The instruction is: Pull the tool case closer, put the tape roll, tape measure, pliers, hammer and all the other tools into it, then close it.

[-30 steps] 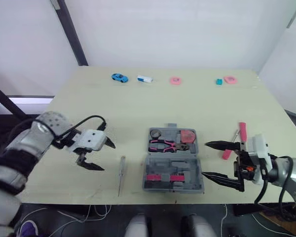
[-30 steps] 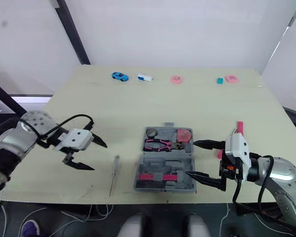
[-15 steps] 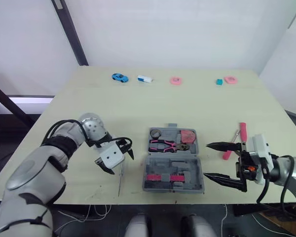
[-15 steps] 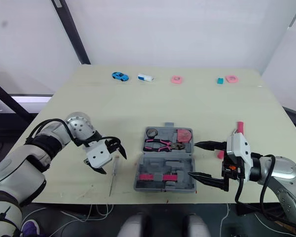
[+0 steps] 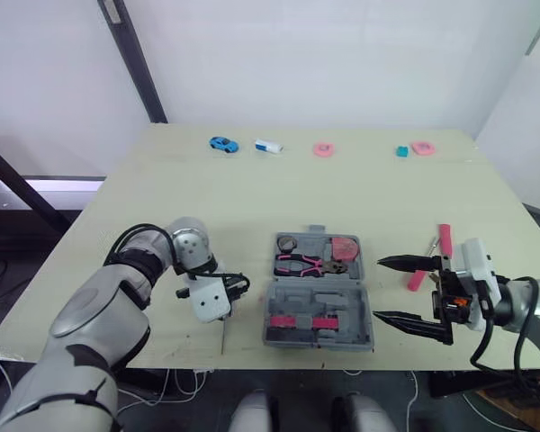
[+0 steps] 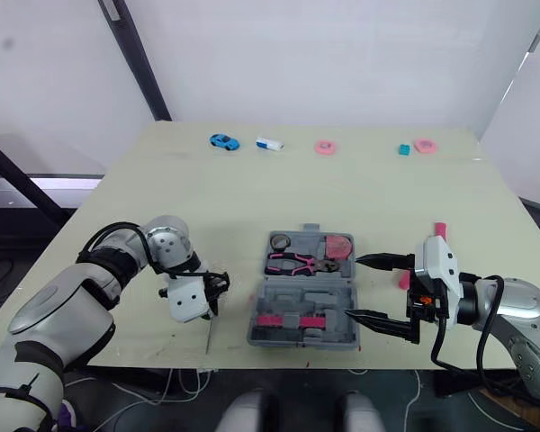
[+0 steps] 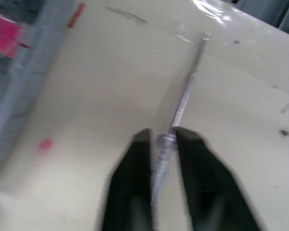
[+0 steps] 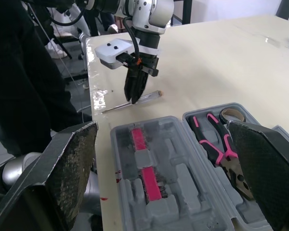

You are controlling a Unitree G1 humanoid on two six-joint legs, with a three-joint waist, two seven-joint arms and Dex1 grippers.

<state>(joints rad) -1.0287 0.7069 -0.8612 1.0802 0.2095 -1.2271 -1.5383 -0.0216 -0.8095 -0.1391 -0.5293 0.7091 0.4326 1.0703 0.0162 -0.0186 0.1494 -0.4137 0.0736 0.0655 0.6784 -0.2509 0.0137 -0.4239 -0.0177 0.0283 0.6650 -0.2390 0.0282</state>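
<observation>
Left wrist view: left pincer (image 7: 161, 137) clamped on a slim metal tool (image 7: 188, 91) lying beside the open tool case (image 5: 317, 340). Packing is under way; next, lift it into a free slot. A second ago this pincer hovered apart, farther left. Right pincer (image 5: 378, 288) gapes wide beside the case.

The near end of the screwdriver (image 7: 185, 94) is blurred, hidden under the left tool (image 7: 163, 134).

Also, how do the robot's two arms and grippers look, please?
The left arm and right arm are silver-grey shells with black sections. The left gripper and right gripper each have a white boxy body and two tapered black fingers. Black cables loop beside the wrists.
</observation>
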